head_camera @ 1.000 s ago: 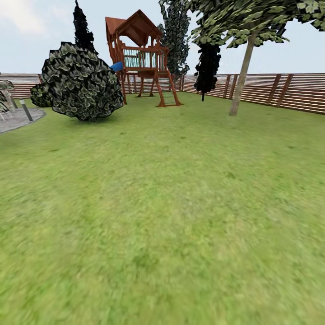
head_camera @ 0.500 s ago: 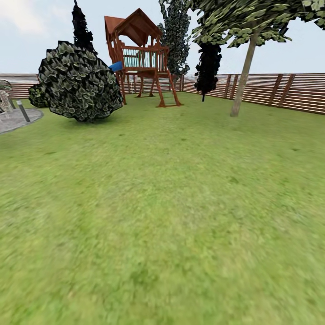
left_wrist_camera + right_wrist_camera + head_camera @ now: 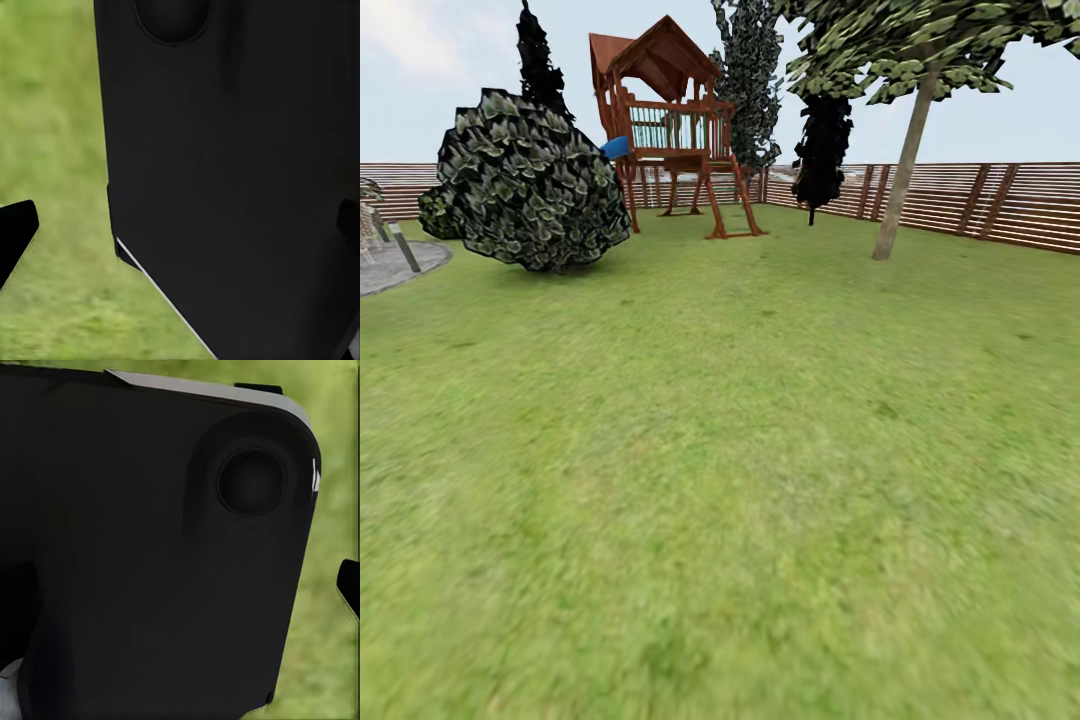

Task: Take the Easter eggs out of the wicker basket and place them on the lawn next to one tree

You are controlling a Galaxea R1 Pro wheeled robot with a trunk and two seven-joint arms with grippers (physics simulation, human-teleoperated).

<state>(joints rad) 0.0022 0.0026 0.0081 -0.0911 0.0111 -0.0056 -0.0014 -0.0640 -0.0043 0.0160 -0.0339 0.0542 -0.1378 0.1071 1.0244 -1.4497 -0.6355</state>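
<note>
The lawn [image 3: 720,450] spreads wide ahead of me in the head view. A tree [image 3: 905,165] with a pale leaning trunk and a green canopy stands at the far right by the fence. The three Easter eggs and the wicker basket are out of view. In the left wrist view, my left gripper [image 3: 181,225] is open, its dark fingertips [image 3: 15,232] at the picture's edges, with a black part of the robot close in front. My right gripper [image 3: 181,585] looks open too, one fingertip [image 3: 349,581] showing over grass, facing another black panel.
A big round bush [image 3: 525,182] sits at the left, with a wooden play tower [image 3: 675,125] behind it. Thin dark trees [image 3: 820,150] rise near the slatted fence [image 3: 1000,205]. A grey paved patch [image 3: 395,265] with a short post lies at the far left.
The whole head view has shifted: bush and paved patch slid a little to the left and the tree trunk to the right, so the camera has moved. Nothing on the lawn has moved.
</note>
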